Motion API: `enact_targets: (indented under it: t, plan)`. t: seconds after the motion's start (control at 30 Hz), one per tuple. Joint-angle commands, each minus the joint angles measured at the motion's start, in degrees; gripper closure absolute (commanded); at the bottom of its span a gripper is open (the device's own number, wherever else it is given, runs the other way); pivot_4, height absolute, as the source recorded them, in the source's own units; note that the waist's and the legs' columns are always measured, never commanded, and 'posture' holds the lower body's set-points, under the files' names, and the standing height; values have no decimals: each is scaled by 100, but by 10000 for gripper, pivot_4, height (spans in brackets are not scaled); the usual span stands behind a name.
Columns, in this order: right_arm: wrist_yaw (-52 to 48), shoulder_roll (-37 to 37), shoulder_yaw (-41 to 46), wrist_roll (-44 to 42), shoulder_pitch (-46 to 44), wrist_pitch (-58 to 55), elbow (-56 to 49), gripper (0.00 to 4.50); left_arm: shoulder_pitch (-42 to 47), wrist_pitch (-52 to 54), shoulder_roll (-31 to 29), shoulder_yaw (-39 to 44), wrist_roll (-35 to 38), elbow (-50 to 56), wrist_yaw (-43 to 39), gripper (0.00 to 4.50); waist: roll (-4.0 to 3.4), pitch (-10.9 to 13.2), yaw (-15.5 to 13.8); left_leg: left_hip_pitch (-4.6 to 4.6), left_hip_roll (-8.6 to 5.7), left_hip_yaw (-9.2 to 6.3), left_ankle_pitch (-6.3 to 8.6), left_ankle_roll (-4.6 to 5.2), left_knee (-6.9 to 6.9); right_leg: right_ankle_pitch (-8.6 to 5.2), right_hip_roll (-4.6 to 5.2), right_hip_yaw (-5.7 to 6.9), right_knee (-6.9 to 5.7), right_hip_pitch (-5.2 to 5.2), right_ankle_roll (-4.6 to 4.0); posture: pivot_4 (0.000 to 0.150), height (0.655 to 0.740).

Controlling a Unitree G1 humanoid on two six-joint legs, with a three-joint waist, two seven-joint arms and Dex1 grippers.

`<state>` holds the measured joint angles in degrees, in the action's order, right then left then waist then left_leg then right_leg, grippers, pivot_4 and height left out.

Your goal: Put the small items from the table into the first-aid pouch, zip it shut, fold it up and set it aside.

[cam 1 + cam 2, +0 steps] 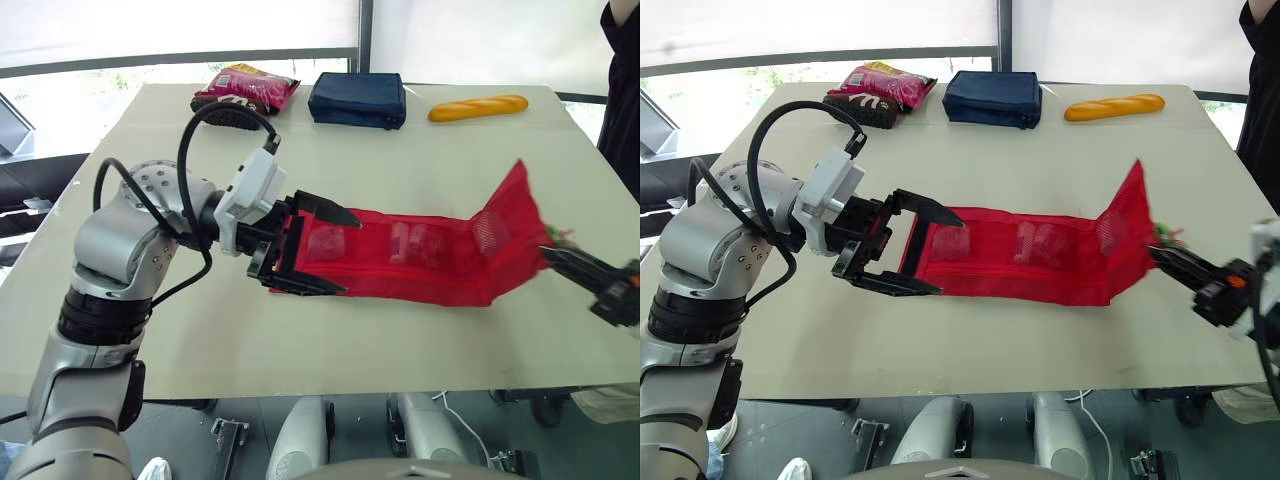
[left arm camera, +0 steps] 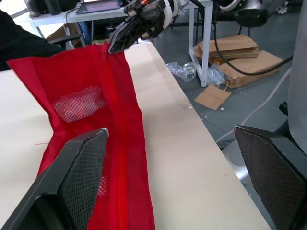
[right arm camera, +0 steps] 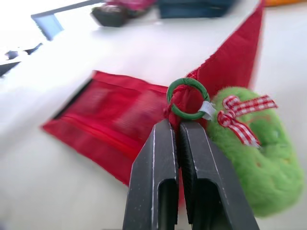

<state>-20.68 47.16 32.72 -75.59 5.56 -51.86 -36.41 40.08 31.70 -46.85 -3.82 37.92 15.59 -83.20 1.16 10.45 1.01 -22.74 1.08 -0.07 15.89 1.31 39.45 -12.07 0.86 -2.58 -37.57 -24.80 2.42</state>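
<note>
Lying along the table (image 1: 420, 160), red mesh pouch (image 1: 420, 255) — one end sits between the spread, released fingers of the left hand (image 1: 340, 253), the other end lifted off the table. Right hand (image 3: 175, 127) clenched on that raised end at a green ring (image 3: 187, 98) — fuzzy green charm (image 3: 249, 158) just beside its fingertips.

Beige table (image 1: 400, 170) — bright windows (image 1: 150, 30) behind.
</note>
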Motion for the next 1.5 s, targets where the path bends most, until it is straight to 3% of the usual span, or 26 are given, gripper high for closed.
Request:
enact_targets:
  t: [0.03,0.2,0.33,0.5,0.67,0.83,0.87,1.03,1.3,1.5]
  plan:
    - [427,6,-889,83,-530,-101,-270,44789,54,-36,-74,197,87,148,42,0,0,0,-4,-3,-3,1,0,0,0,2,3,-2,-1,-2,3,1500,7134]
    - [828,-331,-2589,1272,-1379,-222,-61,44789,-26,-7,-149,285,130,228,110,0,3,0,-5,-10,-7,1,0,0,-1,10,9,-5,7,-5,16,1500,7134]
    - [826,-434,-3390,2125,-1697,-271,178,44789,-110,47,-218,375,192,318,175,0,3,0,-26,-14,-7,2,0,0,0,10,11,-6,10,-7,16,1500,7134]
    - [602,-406,-3799,2770,-1786,-253,228,44789,-212,68,-253,443,215,404,247,0,3,0,-26,-17,-7,1,0,0,0,10,12,-4,11,-7,16,1500,7134]
    - [37,-501,-3735,2780,-1764,-64,34,44789,-276,108,-277,495,241,457,339,0,3,0,-19,-15,-7,0,0,0,0,10,10,-4,10,-7,17,1500,7134]
    - [-803,-289,-3080,2377,-1528,173,-147,28380,-417,153,-345,566,265,523,456,0,3,1,-19,-14,-4,-2,0,0,0,10,7,-2,8,-7,17,1500,7134]
    - [-992,-192,-2944,2341,-1441,223,-185,21933,-462,179,-353,593,276,527,508,0,3,1,-19,-14,-3,-2,0,0,0,10,7,-2,8,-7,17,1500,7134]
    - [-1948,187,-2159,2211,-986,680,-328,959,-851,473,-328,861,465,538,976,0,4,0,-24,-13,3,-5,0,0,0,11,12,-5,10,-6,18,1500,7134]
    - [-2816,122,-1357,3060,-446,2163,-55,959,-2036,683,-194,891,-330,55,2441,0,8,1,-21,-1,10,-1,-1,-1,6,11,8,-5,-6,-5,18,1500,7134]
    - [-3121,229,-1232,2897,-863,2358,121,959,-2266,1311,718,1053,-603,-602,4042,0,3,-2,-22,6,9,-4,-1,-1,9,12,14,-10,-7,2,20,1500,7134]
